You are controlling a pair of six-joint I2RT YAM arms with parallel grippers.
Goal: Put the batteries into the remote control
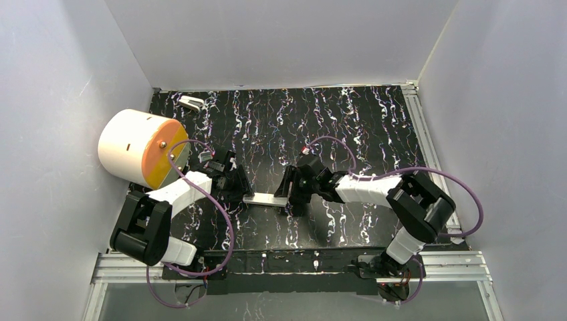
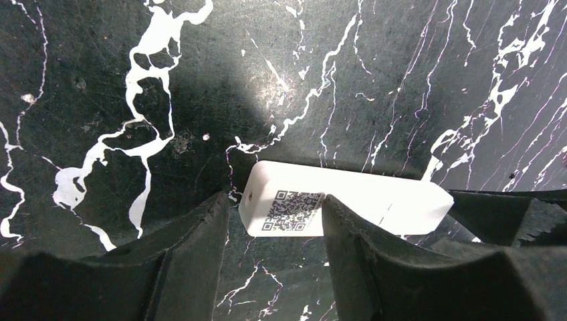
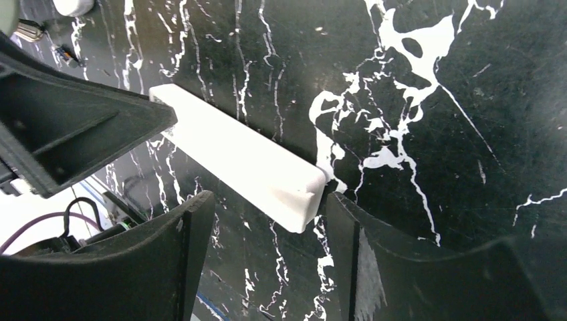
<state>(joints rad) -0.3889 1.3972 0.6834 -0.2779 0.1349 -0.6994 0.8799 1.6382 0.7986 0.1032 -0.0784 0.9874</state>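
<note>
Repositioning of the white remote control (image 1: 264,198) seems the step in hand: it lies flat on the bench (image 1: 348,120), QR label upward, between the two hands. The left hand (image 2: 274,204) is spread about the labelled end, pinching nothing; the right hand (image 3: 267,200) is spread around the other end. No batteries can be made out. The next move probably calls for steadying the remote and opening its battery cover.

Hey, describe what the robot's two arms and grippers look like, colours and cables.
Both the left arm and right arm have white link shells with bulky black joint housings. A purple cable loops along each. The left gripper and right gripper are matte black, with broad, wedge-shaped fingers.
</note>
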